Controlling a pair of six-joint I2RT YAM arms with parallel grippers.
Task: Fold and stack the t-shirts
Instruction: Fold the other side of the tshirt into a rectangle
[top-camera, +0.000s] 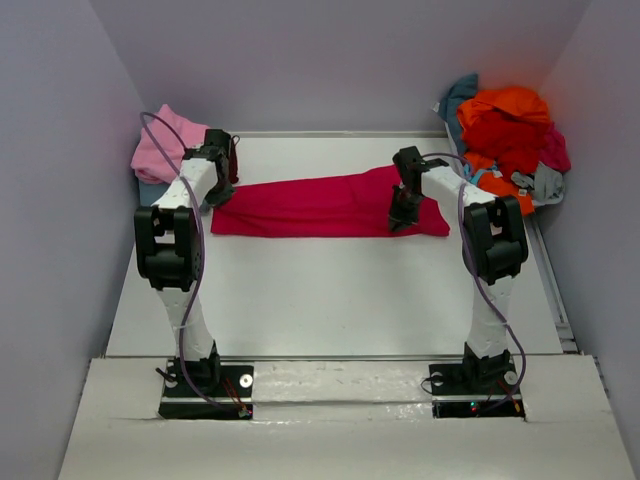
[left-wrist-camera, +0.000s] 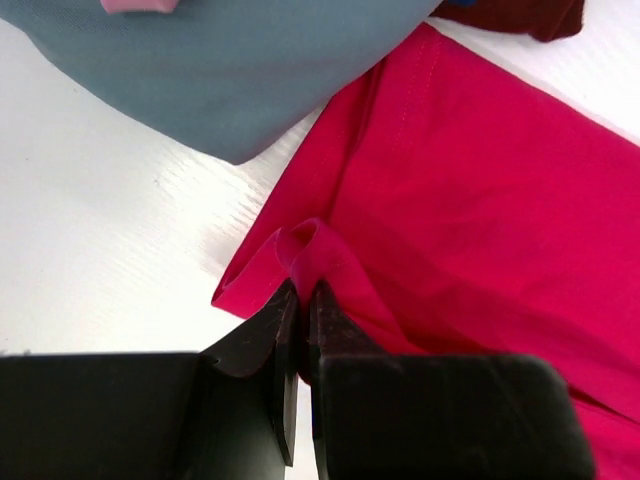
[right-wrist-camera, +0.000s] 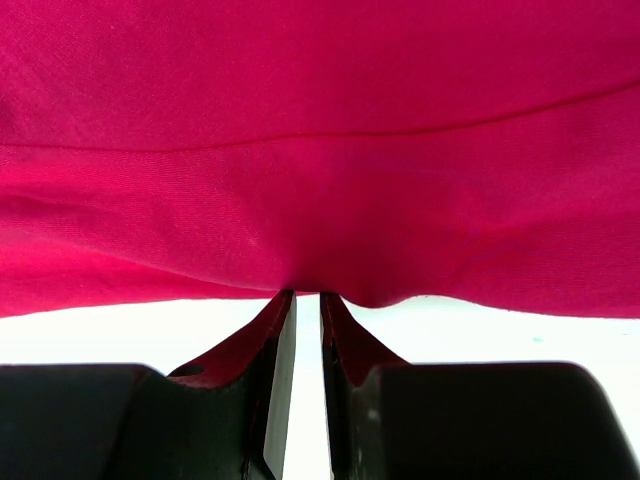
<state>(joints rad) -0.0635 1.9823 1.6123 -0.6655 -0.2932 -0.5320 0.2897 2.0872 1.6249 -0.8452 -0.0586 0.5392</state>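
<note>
The left gripper (left-wrist-camera: 300, 292) and right gripper (right-wrist-camera: 300, 296) each pinch the red t-shirt (top-camera: 320, 207); best lift its 2 ends together, evenly.

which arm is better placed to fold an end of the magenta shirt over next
Left, probably: the left fingers are shut on the corner at the magenta shirt's left end, so that end could swing across. The right fingers pinch the near edge inward of the right end, leaving cloth beyond them.

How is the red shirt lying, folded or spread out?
Partly folded: the magenta-red t-shirt lies as a long narrow strip, not spread wide.
</note>
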